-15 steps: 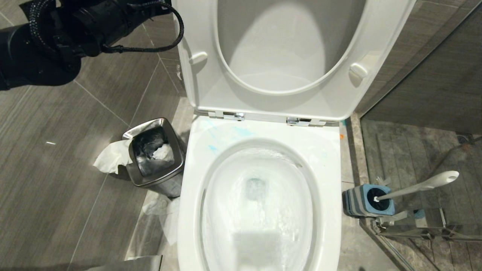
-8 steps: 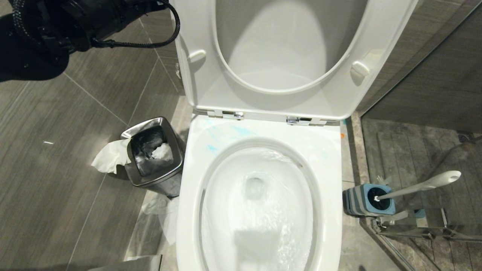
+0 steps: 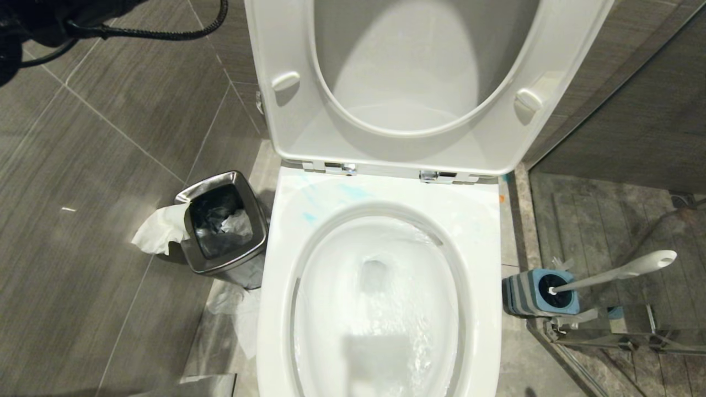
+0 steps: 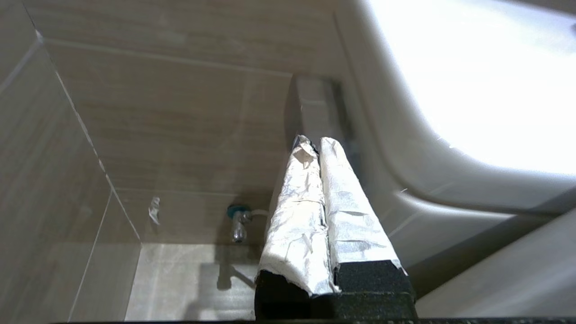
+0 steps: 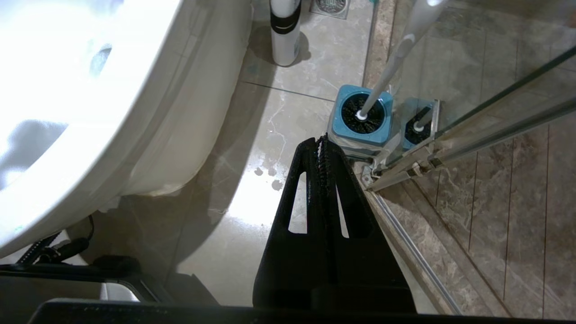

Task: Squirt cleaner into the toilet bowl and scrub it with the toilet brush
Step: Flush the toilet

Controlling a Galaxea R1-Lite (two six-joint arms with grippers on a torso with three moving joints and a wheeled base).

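The white toilet bowl (image 3: 485,248) fills the middle of the head view, seat and lid raised, water swirling inside. Pale turquoise smears of cleaner (image 3: 356,192) mark the rim's back left. On the floor to the right, the toilet brush (image 3: 612,274) leans in its blue-and-grey holder (image 3: 524,295). My left arm (image 3: 33,22) shows only at the top left corner. My left gripper (image 4: 315,141), its fingers wrapped in white tape, is shut on nothing beside the toilet's white side (image 4: 450,90). My right gripper (image 5: 319,139) is shut and empty, low over the floor just short of the holder (image 5: 360,114).
A square steel waste bin (image 3: 223,229) with a tissue (image 3: 157,229) hanging over its edge stands left of the toilet. A glass shower door with a metal rail (image 5: 450,153) runs right behind the holder. A white bottle (image 5: 284,31) stands on the floor, and a water valve (image 4: 238,220) sits on the wall.
My left arm has drawn up and to the left, nearly out of the head view. The water in the bowl keeps swirling and looks whiter. The right arm has not moved.
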